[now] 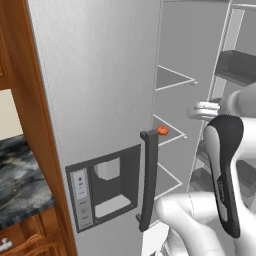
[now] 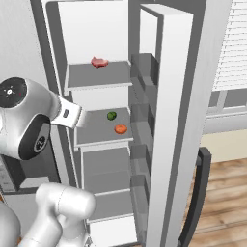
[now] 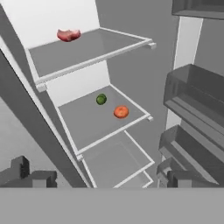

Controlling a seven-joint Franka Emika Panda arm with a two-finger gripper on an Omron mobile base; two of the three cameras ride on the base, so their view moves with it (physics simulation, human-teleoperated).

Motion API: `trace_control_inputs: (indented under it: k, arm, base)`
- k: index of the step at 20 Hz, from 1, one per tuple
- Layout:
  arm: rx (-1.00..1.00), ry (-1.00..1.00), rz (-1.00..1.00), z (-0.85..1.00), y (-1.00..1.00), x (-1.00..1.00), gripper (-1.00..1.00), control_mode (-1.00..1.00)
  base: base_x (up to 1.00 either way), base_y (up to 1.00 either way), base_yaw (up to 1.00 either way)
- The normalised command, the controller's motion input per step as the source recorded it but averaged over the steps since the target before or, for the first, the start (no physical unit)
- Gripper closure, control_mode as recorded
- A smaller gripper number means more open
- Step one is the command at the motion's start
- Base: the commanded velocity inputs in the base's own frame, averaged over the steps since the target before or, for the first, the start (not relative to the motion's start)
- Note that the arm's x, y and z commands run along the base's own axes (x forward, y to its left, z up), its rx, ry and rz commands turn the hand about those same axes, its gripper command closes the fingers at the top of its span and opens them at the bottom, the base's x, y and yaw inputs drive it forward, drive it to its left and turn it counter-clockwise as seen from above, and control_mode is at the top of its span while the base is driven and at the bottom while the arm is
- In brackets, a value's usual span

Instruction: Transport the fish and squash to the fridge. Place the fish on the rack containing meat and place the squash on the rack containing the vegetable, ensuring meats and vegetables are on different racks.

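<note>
The fridge (image 1: 100,90) stands with its right compartment open. The orange-red squash (image 3: 121,112) lies on the middle rack (image 3: 87,127), just beside a small green vegetable (image 3: 101,99); the squash (image 2: 120,129) also peeks past the door handle (image 1: 162,130). A red piece of meat (image 3: 68,35) rests on the rack above (image 2: 99,61). The fish is out of view. My gripper (image 3: 105,177) hangs in front of the shelves, apart from the squash, open, with nothing between its dark fingertips (image 3: 30,174).
Door bins (image 3: 197,100) line the open fridge door (image 2: 176,120) on the right. The shut door with dispenser panel (image 1: 107,185) and dark handle (image 1: 148,175) stands to the left. Lower racks (image 3: 118,159) hold nothing. A marble counter (image 1: 20,175) lies far left.
</note>
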Motion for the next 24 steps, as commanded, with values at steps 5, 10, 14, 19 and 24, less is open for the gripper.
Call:
trace_control_inputs:
  k: [5, 10, 14, 19, 24]
  arm:
    - [-0.01, -0.09, 0.13, 0.02, 0.07, -0.62, -1.00, -1.00]
    - [-0.04, -0.11, -0.01, 0.23, 0.21, -0.62, -1.00, -1.00]
    - [-0.06, 0.00, -0.04, 0.09, 0.36, -0.33, -1.00, -1.00]
    - [-0.01, 0.00, -0.03, 0.01, 0.25, -0.34, -1.00, 1.00]
    - [0.00, 0.00, 0.00, 0.00, 0.00, 0.00, -1.00, 1.00]
  base:
    - [0.00, 0.00, 0.00]
    - [0.00, 0.00, 0.00]
    - [0.00, 0.00, 0.00]
    - [-0.40, 0.13, -0.02]
    - [-1.00, 0.59, -0.08]
